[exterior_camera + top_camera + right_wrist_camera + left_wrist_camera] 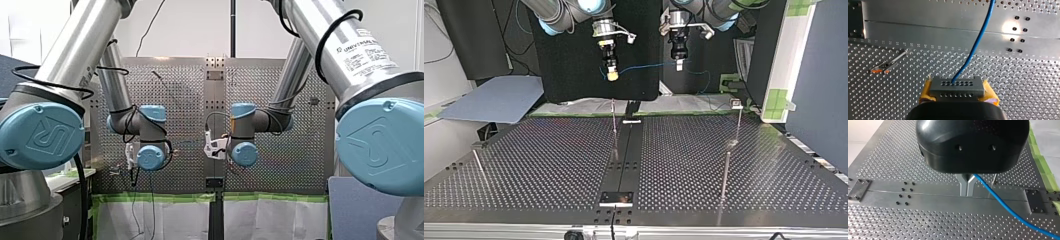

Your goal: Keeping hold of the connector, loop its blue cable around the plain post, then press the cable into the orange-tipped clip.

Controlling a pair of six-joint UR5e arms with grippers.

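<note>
In the right wrist view my right gripper (958, 91) is shut on a grey connector (957, 87), held between its yellow pads (926, 92). The blue cable (978, 42) runs out of the connector over the table. Beside that gripper an orange-tipped clip (883, 68) stands on the perforated plate. My left gripper (967, 192) has its metal fingers shut on the blue cable (1008, 207), which trails away past them. In the top view my right gripper (612, 74) and my left gripper (678, 62) hang high above the table with the cable (646, 66) strung between them.
Thin upright posts stand on the perforated table (549, 165): one near the middle (614, 125), two at the top view's right (738, 122) (724, 175), one at its left (480, 167). A dark strip with bolted plates (616, 198) runs down the centre.
</note>
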